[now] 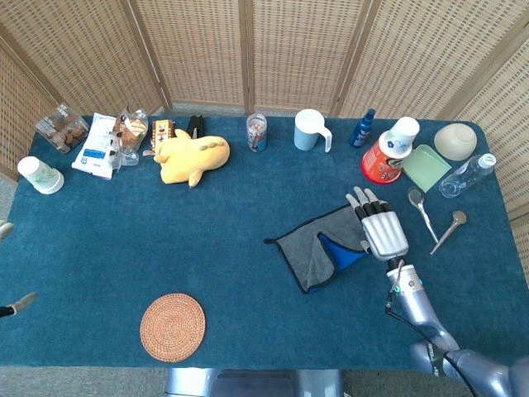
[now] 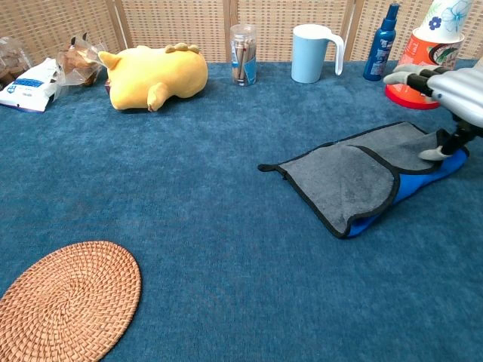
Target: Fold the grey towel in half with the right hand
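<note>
The grey towel [image 1: 304, 252] [image 2: 351, 179], black-edged with a blue underside, lies right of the table's middle. Its grey flap is doubled over, and blue shows along the right side. My right hand [image 1: 382, 231] [image 2: 451, 89] hovers at the towel's right end with its fingers stretched out flat. In the chest view its thumb tip touches the towel's grey right edge, and nothing is gripped. Of my left hand [image 1: 16, 303] only small tips show at the far left edge of the head view.
Along the far side stand a yellow plush [image 1: 192, 157], a glass jar [image 1: 257, 132], a light-blue mug [image 1: 308, 131], a blue spray bottle [image 1: 362, 128] and a red tub [image 1: 380, 161]. Two spoons [image 1: 423, 211] lie right of the hand. A woven coaster [image 1: 172, 327] sits near left.
</note>
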Controlling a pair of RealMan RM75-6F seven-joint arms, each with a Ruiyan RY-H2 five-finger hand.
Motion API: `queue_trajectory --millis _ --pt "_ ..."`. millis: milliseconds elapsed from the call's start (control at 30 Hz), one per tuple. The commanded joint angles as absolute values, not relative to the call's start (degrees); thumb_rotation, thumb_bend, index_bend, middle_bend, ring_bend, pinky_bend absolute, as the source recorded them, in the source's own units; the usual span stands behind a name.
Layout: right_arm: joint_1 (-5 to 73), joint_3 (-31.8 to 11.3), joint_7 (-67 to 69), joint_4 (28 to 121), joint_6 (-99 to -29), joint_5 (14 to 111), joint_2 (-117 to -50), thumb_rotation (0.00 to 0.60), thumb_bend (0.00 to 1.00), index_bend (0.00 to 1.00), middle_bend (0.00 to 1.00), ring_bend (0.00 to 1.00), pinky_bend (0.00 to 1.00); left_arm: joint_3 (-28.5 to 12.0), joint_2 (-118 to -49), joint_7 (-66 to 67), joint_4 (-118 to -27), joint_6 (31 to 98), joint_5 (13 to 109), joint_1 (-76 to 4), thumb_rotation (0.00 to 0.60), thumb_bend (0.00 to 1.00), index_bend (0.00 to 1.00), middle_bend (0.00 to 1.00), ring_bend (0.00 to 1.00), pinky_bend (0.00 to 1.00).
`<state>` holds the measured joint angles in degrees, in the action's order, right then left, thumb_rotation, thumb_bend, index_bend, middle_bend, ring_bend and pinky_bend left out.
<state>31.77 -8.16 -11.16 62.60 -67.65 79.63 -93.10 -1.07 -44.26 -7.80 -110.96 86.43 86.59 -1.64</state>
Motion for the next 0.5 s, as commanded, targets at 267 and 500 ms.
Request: queue_trajectory --millis 267,500 --pt "35.7 -17.7 -9.3 59.1 -64.1 70.6 -97.0 0.600 0.00 0.00 0.00 0.00 0.30 -1.0 -44.6 -7.0 -111.0 85.9 86.3 -1.8 0.600 0.13 0.00 0.00 0.00 0.00" --pt "37.1 -22.0 -13.2 58.1 -62.6 63.9 -97.1 0.600 0.01 0.00 0.00 0.00 0.30 -0.8 -44.8 -6.6 -110.9 85.8 86.7 -1.9 0.600 0.13 0.00 0.00 0.00 0.00"
